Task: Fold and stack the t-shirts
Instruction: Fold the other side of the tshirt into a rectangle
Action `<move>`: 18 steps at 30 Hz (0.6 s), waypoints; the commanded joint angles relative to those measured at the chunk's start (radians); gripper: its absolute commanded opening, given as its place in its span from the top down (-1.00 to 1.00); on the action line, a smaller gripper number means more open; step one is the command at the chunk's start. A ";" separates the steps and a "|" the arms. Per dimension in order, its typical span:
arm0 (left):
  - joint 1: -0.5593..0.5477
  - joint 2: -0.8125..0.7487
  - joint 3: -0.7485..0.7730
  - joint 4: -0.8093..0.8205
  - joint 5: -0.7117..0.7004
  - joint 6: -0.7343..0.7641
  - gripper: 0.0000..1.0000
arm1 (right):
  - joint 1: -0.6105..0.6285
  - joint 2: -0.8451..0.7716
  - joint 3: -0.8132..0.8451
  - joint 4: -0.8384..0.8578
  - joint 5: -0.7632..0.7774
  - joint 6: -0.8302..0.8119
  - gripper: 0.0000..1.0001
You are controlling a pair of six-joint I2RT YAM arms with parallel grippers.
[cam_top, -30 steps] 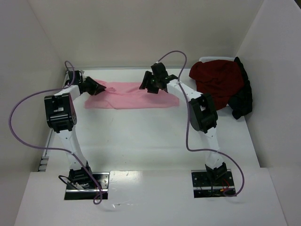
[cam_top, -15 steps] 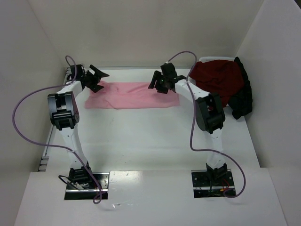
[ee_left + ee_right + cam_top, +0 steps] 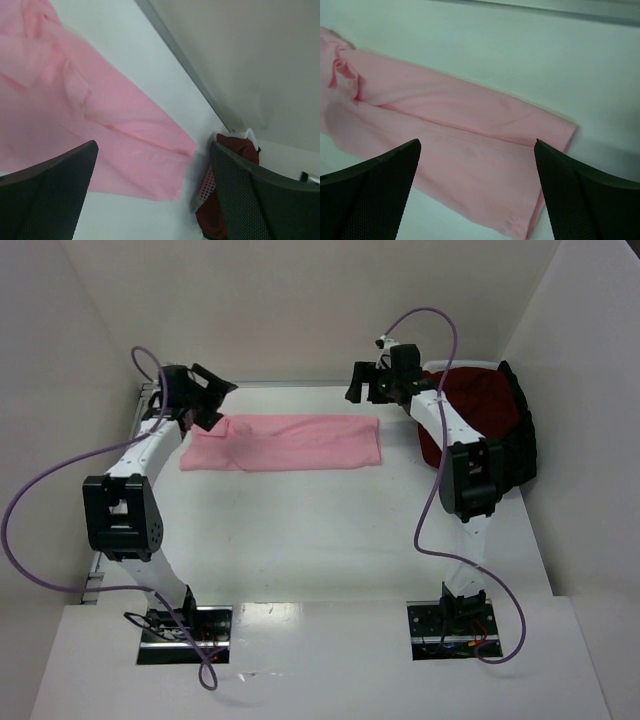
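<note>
Cloth first: the pink t-shirt [image 3: 285, 443] lies on the white table [image 3: 320, 530], folded into a long flat band running left to right, with a few wrinkles bunched at its left end. The left gripper [image 3: 215, 403] hangs over the far corner of that left end, lifted clear of the cloth, its fingers spread wide with nothing between them. The right gripper [image 3: 353, 383] hangs just off the band's far right corner, also clear of it, its fingers equally wide apart and empty. Right of the pink t-shirt and apart from it, a maroon t-shirt [image 3: 480, 410] sits in a crumpled heap. A black t-shirt [image 3: 520, 450] is bunched against the heap's right side. The left wrist view shows a white mesh basket wall [image 3: 206, 184] beside the maroon cloth.
</note>
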 commanded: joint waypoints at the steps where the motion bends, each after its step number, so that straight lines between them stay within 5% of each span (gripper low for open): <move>1: -0.123 0.023 -0.043 -0.068 -0.292 -0.182 -1.00 | 0.017 0.009 0.072 -0.016 -0.096 -0.204 -1.00; 8: -0.243 0.100 -0.033 -0.180 -0.480 -0.441 -1.00 | 0.017 0.018 0.072 -0.059 -0.086 -0.397 -1.00; 18: -0.255 0.156 0.035 -0.191 -0.452 -0.415 -1.00 | 0.086 0.084 0.062 -0.114 0.049 -0.700 -1.00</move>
